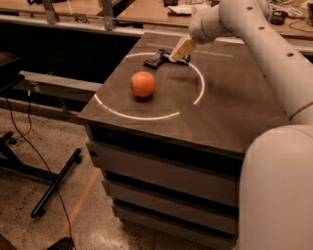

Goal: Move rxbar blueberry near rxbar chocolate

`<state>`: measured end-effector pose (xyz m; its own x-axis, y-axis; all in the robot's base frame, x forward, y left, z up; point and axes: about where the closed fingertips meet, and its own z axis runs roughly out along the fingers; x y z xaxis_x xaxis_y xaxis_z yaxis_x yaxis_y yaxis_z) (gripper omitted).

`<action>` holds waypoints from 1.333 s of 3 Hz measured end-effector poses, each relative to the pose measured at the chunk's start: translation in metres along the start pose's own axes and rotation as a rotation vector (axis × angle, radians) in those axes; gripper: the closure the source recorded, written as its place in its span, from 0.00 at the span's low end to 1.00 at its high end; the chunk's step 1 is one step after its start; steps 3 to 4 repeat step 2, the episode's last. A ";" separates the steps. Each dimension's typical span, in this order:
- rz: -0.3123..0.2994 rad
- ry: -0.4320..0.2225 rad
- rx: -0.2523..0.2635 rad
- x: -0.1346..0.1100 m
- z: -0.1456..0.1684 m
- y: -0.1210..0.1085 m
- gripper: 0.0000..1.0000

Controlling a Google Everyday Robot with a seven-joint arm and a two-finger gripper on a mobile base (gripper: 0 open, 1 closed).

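Note:
The rxbar chocolate [153, 60], a flat black-wrapped bar, lies at the far side of the dark table [230, 112], just inside the white ring. The rxbar blueberry [183, 59], navy blue, lies right beside it on its right, partly hidden behind the gripper. My gripper [180, 51], beige, reaches down and left from the white arm and sits directly over the blue bar. I cannot tell whether it holds the bar.
An orange [143, 83] sits in the left part of the white ring [146, 116] painted on the table. The white arm [254, 34] crosses the table's right side. Wooden benches [146, 12] stand behind; a black stand leg [56, 183] and cables lie on the floor at left.

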<state>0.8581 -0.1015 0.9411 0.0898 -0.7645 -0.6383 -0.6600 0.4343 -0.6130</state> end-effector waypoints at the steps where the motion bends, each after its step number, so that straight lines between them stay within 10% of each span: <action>1: -0.010 -0.021 0.136 -0.004 -0.049 -0.044 0.00; 4: -0.010 -0.021 0.136 -0.004 -0.049 -0.044 0.00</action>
